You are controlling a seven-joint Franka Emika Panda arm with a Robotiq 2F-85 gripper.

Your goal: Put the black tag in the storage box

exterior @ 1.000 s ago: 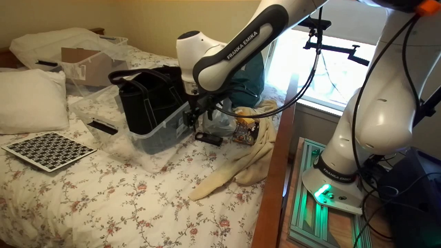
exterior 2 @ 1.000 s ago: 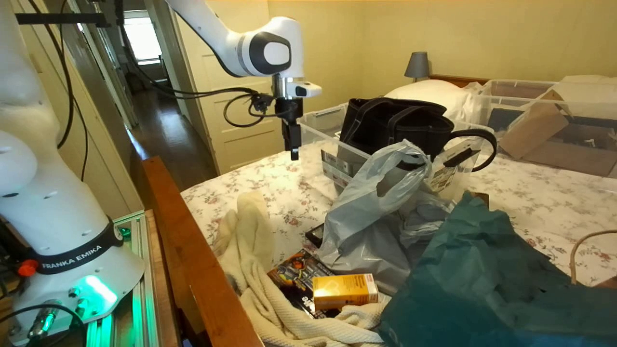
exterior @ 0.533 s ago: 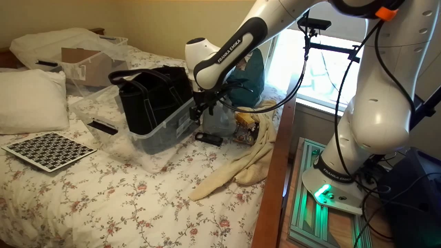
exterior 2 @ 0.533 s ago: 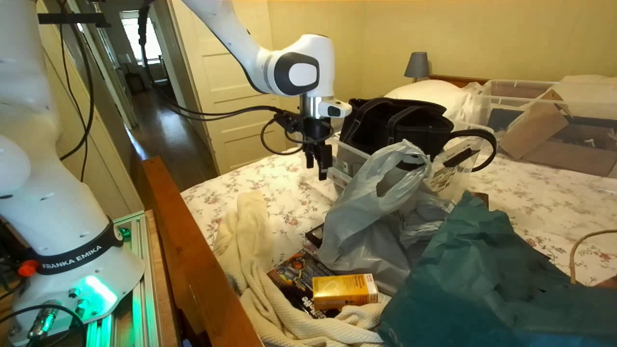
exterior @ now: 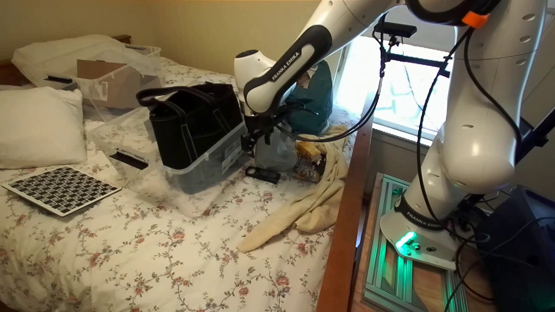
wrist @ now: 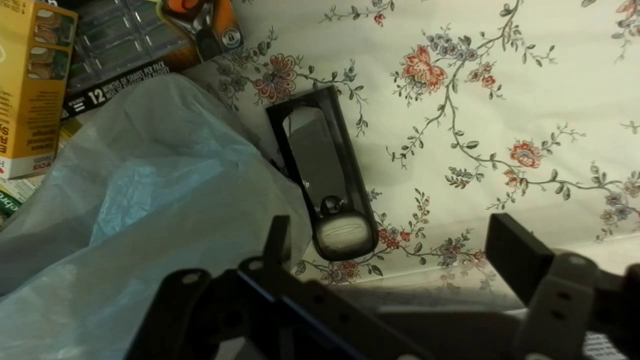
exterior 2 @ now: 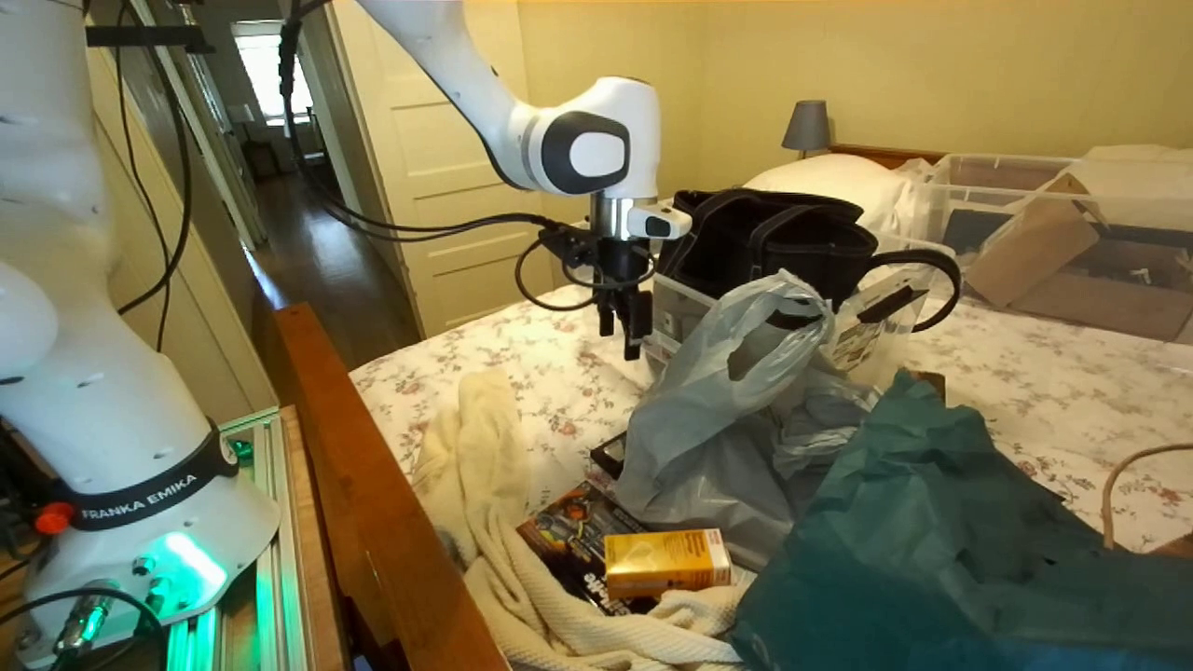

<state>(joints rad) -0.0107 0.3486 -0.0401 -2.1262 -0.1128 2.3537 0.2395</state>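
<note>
A black oblong piece [exterior: 262, 175] lies flat on the bed beside the grey plastic bag; it also shows in an exterior view [exterior 2: 609, 454] and in the wrist view [wrist: 347, 160], with a glossy middle and a rounded end. No other small flat black tag shows; if separate, it is hidden or out of view. The clear storage box [exterior: 199, 178] holds a big black fabric bag [exterior: 177, 138]; its wall crosses the bottom of the wrist view [wrist: 430, 292]. My gripper [wrist: 398, 245] is open and empty, above the bed between box and grey bag, also in an exterior view [exterior 2: 622, 337].
The grey plastic bag [exterior 2: 718, 466] and a teal bag [exterior 2: 932, 540] stand close by. A yellow box [exterior 2: 667, 562], a dark package [exterior 2: 578, 531] and a cream blanket [exterior: 312, 212] lie near the wooden bed rail [exterior: 347, 208]. Another clear bin holds a cardboard box [exterior: 108, 84].
The arm has moved toward the plastic bag and black piece, rightward and down in an exterior view, mostly in the earlier half second. The two fingers now show apart there. The objects have not moved.
</note>
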